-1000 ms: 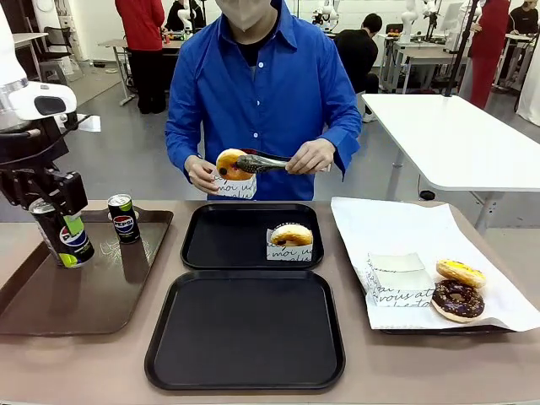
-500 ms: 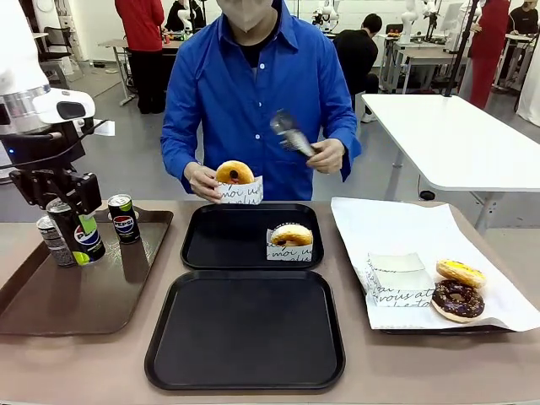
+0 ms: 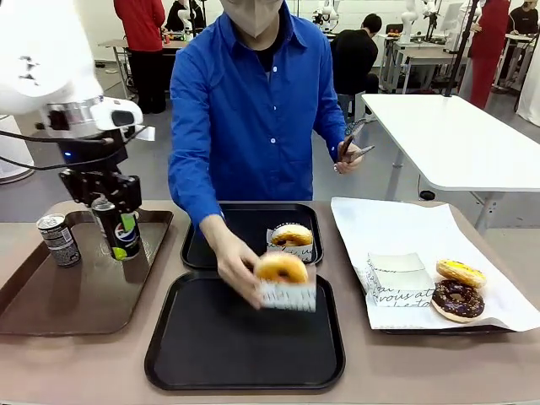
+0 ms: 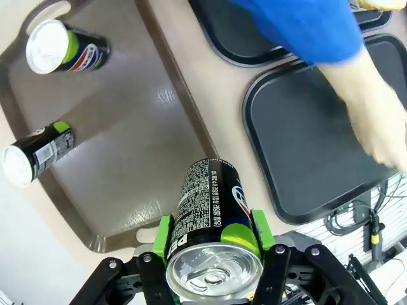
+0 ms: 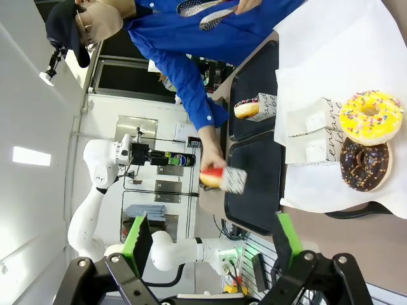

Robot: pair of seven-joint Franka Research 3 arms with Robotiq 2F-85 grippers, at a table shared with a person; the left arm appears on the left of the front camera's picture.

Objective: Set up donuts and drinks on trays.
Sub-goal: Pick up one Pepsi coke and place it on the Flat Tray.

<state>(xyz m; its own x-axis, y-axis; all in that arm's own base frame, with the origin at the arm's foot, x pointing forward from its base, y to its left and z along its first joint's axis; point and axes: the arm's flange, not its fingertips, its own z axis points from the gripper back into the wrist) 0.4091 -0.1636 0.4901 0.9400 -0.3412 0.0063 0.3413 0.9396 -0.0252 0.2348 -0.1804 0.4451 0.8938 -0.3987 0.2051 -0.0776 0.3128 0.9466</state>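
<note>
Front view: the robot's left hand point(image 3: 114, 211) is clamped on a can point(image 3: 120, 234), held upright over the brown tray point(image 3: 51, 312). Another can point(image 3: 57, 239) stands near that tray's left rim. The person's hand point(image 3: 234, 268) holds a sleeved donut point(image 3: 283, 272) over the near tray point(image 3: 245, 359). The far tray point(image 3: 215, 245) carries a second sleeved donut point(image 3: 292, 236). The person's other hand grips tongs point(image 3: 353, 148) up by the chest. On the white paper point(image 3: 396, 224) at the right, a yellow donut point(image 3: 460, 272) and a chocolate donut point(image 3: 456, 300) lie side by side, next to empty sleeves point(image 3: 396, 278).

Left wrist view: the green pads point(image 4: 164, 232) press both sides of the can point(image 4: 213, 210). Below it, two cans stand well apart on the brown tray point(image 4: 140, 146).

Right wrist view: the right hand point(image 5: 213, 254) is spread wide with nothing in it. The yellow donut point(image 5: 371, 116) and chocolate donut point(image 5: 364, 164) lie on the paper ahead of it.
</note>
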